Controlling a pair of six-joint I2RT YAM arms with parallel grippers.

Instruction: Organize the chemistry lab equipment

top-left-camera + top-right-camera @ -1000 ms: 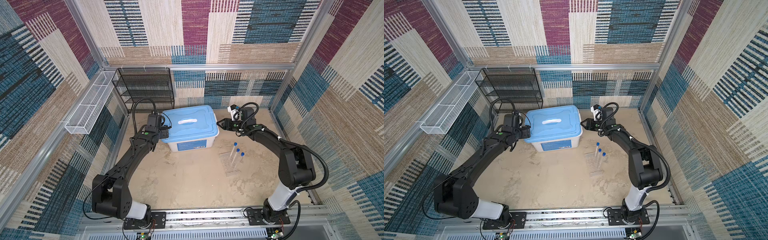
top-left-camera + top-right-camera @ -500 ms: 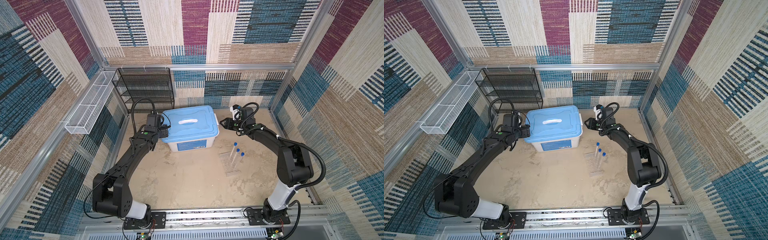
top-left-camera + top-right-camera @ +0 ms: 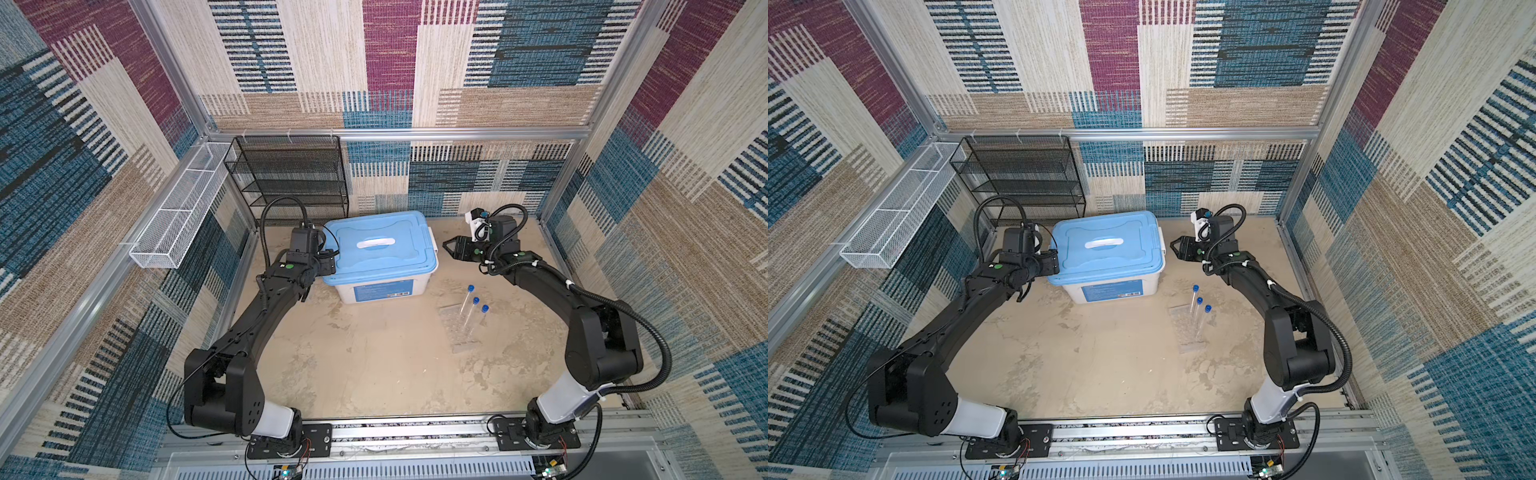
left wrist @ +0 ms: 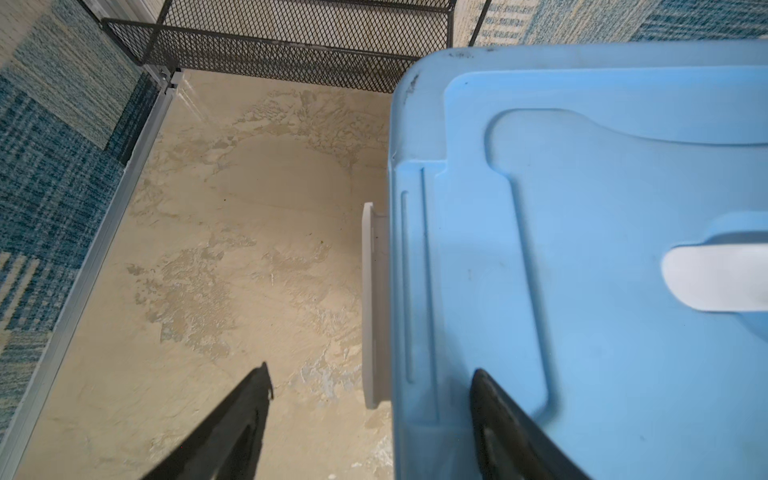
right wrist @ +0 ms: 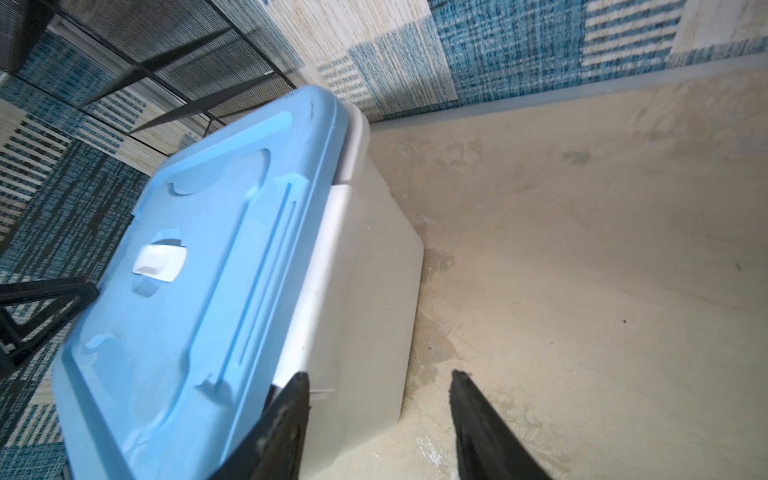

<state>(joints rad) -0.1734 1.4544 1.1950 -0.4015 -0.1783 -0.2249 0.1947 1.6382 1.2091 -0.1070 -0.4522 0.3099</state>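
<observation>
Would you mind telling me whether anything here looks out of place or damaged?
Nothing looks spilled or broken. The three blue-capped tubes are gathered at the clear rack, and the blue lid lies square on the white bin. Only the tabletop looks worn, with blotchy patches.

Three blue-capped tubes (image 3: 471, 313), one clear rack (image 3: 451, 322) and two robot arms (image 3: 257, 316) are on view. Also counted: one blue-lidded bin (image 3: 419, 287), one black mesh shelf (image 3: 291, 178) and one white wire basket (image 3: 174, 224).

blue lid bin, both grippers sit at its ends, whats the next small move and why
Probably close the left gripper on the white latch: its open jaws straddle it, and the blue lid is still on. The right gripper is open, holding nothing.
</observation>
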